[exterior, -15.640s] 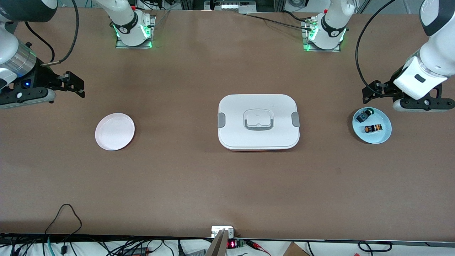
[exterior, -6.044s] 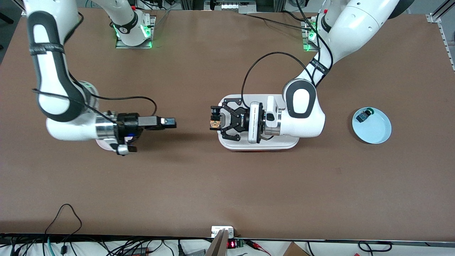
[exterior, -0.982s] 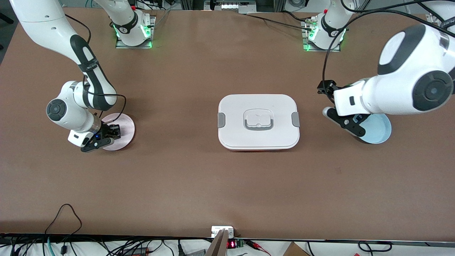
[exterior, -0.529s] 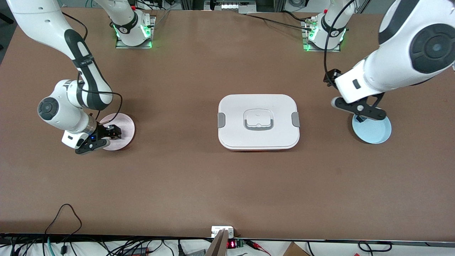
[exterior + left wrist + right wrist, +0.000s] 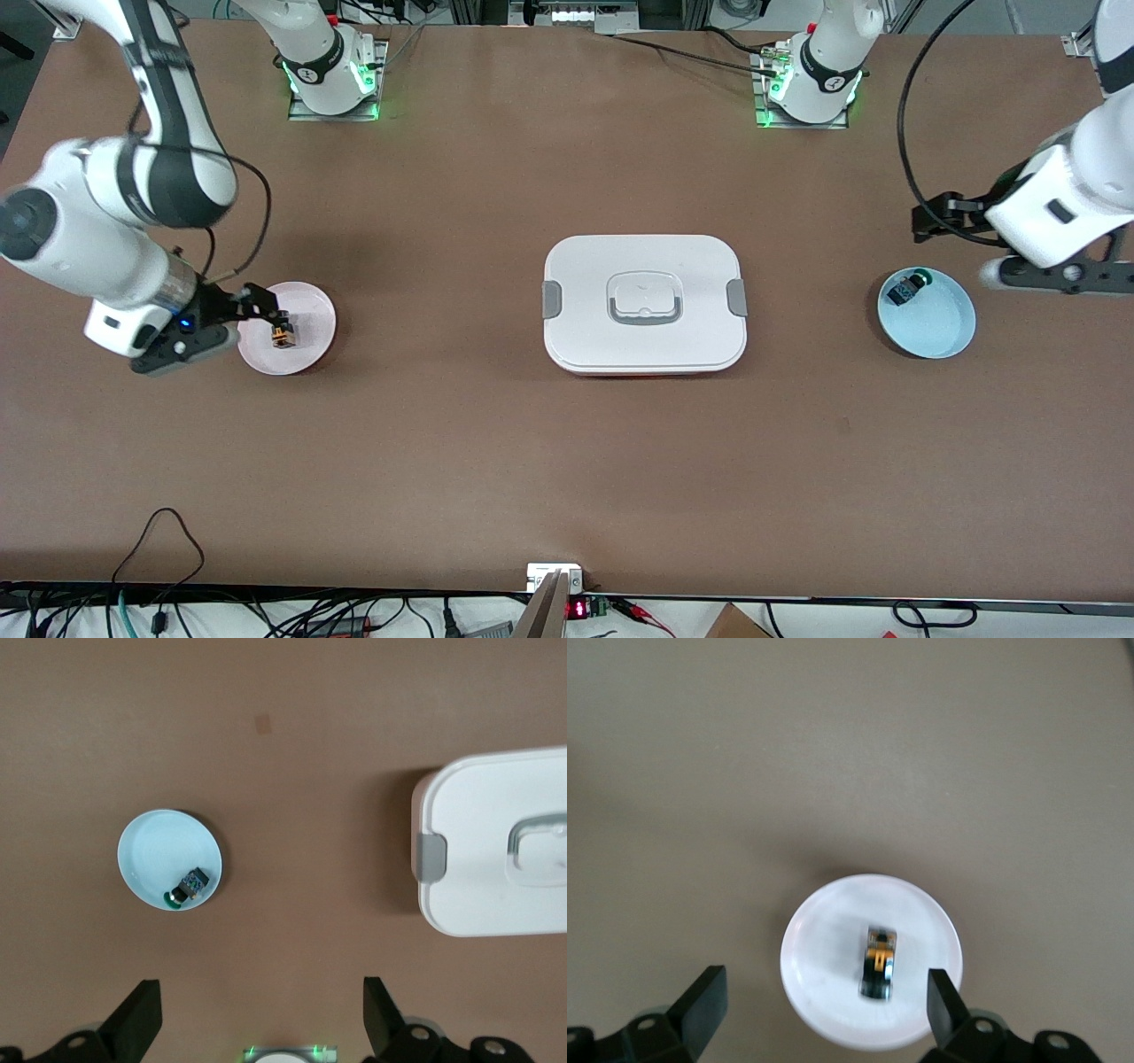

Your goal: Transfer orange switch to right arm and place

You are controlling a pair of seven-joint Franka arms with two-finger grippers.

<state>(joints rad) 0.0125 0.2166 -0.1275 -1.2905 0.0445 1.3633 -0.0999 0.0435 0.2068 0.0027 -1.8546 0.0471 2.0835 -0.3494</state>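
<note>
The orange switch (image 5: 283,335) is now lying on the pink plate (image 5: 310,347) at mid-left of the front frame, free of any grip; half a sec ago the right gripper (image 5: 257,306) was sitting low over that plate w/ the switch hidden under its fingers, and now it is standing higher and toward the frame's left edge, over the plate's rim; its jaws are spread wide w/ nothing between them. In the right wrist view the switch (image 5: 879,962) is showing as a small black cylinder w/ an orange band, lying on its side near the middle of the plate (image 5: 824,992); the two fingertips (image 5: 709,992) are framing the plate from well above, touching nothing.

The left gripper (image 5: 941,221) is hanging at the upper right of the front frame, over bare table beside the light blue plate (image 5: 939,332); half a sec ago it was covering that plate's upper rim, and it is now clear of it; jaws are fully apart and empty. The black-blue part w/ green cap (image 5: 907,288) is lying on the blue plate's upper edge area, as before; left wrist view is showing it (image 5: 188,886) on the plate (image 5: 151,850), too.

The white lidded box (image 5: 645,303) is sitting mid-frame, unmoved across the frames.
</note>
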